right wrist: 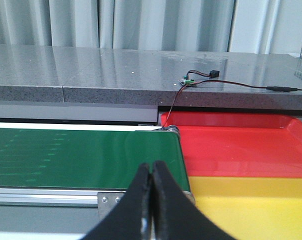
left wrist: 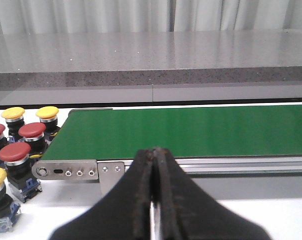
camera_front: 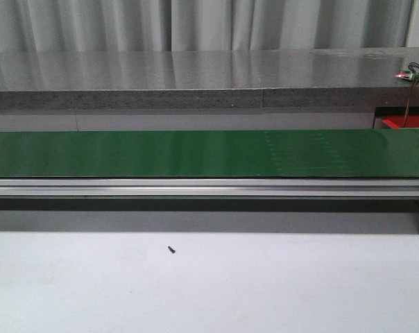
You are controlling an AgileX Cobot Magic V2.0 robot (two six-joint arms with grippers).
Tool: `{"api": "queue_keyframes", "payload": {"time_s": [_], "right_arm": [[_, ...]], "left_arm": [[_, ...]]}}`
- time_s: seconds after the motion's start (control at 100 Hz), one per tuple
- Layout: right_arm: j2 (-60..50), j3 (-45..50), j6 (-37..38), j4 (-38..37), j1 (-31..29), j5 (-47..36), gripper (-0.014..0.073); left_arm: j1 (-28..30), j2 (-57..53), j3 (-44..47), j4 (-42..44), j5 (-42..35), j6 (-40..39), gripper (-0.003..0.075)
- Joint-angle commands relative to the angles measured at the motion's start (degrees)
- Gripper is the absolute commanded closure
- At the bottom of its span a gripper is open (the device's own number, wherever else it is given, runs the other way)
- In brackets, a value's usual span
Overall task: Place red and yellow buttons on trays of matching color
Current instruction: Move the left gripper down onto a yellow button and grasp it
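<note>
In the left wrist view a cluster of push buttons stands off the conveyor's left end: red buttons (left wrist: 14, 152) and yellow buttons (left wrist: 47, 112) on dark bases. My left gripper (left wrist: 155, 151) is shut and empty in front of the green belt (left wrist: 191, 130), to the right of the buttons. The right wrist view shows a red tray (right wrist: 241, 142) past the belt's right end, with a yellow tray (right wrist: 251, 210) nearer to me. My right gripper (right wrist: 152, 165) is shut and empty by the belt's right end. Neither gripper shows in the front view.
The green conveyor belt (camera_front: 195, 152) runs across the table on an aluminium rail (camera_front: 195, 187). Behind it stands a grey stone ledge (camera_front: 195, 76) with wires and a small board (right wrist: 188, 81). A small dark screw (camera_front: 171, 249) lies on the white tabletop.
</note>
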Motion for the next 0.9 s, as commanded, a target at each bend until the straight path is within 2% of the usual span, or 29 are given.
{"api": "queue_keyframes", "payload": {"time_s": [0.0,0.54,0.89], "right_arm": [[-0.99,-1.07,0.11,-0.25,-0.17,-4.32,0.0691],[-0.99,-1.07,0.11,-0.25,-0.17,-4.32,0.0691],[-0.99,-1.07,0.11,-0.25,-0.17,-4.32,0.0691]], "left_arm": [[-0.01,-1.99,2.27,-0.22,-4.27,-0.5,0.074],[-0.01,-1.99,0.09,-2.1,-7.77,-0.5,0.074],[-0.01,-0.76,-10.62,-2.66,1.69,-0.5,0.074]]}}
